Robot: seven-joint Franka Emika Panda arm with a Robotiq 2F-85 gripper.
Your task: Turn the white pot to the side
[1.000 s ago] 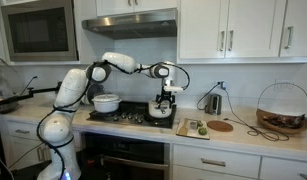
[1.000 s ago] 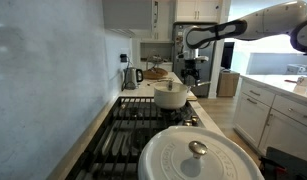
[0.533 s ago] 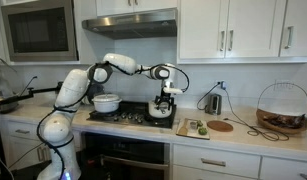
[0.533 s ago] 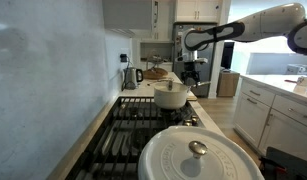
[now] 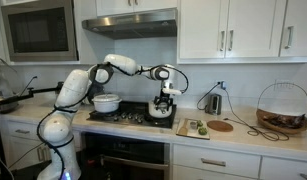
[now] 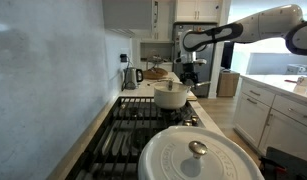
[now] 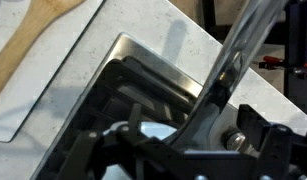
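Hovering directly over the white pot (image 5: 160, 114), which sits on the stove (image 5: 128, 117) at 3 o'clock from the wider pot (image 5: 106, 102), the gripper (image 5: 165, 103) seems to have a shiny bar between its jaws; they are wide open

claw (image 5: 165, 103) wide open, lidded pot (image 6: 183, 165) cut off below

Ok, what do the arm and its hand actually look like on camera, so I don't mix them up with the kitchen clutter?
The glossy white arm is built of rounded, bulbous segments with darker bands at the joints. It ends in a boxy black hand. In the wrist view the hand's metalwork looks dark grey, with one shiny bar between its jaws. Markings are too small to make out, but black cables loop along the arm.
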